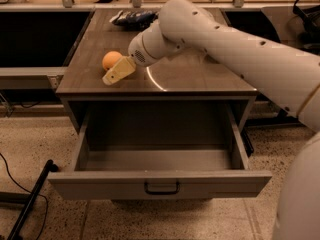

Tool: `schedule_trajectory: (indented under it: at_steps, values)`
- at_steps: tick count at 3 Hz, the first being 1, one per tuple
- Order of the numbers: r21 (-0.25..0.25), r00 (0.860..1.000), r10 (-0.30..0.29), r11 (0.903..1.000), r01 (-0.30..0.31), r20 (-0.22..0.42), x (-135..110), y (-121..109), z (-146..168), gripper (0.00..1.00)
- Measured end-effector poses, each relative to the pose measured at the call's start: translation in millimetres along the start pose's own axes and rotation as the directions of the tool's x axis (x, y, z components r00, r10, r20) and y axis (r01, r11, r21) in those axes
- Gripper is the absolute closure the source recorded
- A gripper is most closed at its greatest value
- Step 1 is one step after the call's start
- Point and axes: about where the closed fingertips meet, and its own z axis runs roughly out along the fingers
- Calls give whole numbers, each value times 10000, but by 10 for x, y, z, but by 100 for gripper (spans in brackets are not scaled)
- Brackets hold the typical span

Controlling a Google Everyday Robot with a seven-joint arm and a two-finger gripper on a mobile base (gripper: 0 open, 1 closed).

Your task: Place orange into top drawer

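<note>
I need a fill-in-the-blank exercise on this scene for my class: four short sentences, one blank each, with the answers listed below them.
1. The orange lies on the ___ of the cabinet, outside the top drawer.
2. The top drawer is pulled ___.
3. The gripper hovers close beside the ___.
4. The dark handle sits at the ___ of the drawer's front panel.

Missing words: top; open; orange; middle

You can't see the orange's lower right: the gripper covers it. The arm runs off the right edge.
</note>
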Motion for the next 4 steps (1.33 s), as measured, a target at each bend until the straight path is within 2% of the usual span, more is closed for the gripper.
schedule_trajectory:
  at_steps: [2, 3, 4]
  values:
    - [-101, 9992, 235, 9997, -232, 317, -143, -21, 300, 0]
    - [-236, 9989, 264, 9994, -255, 390, -184, 23, 412, 16]
    - [-361, 9982, 271, 9990, -252, 529, -227, 96, 458, 41]
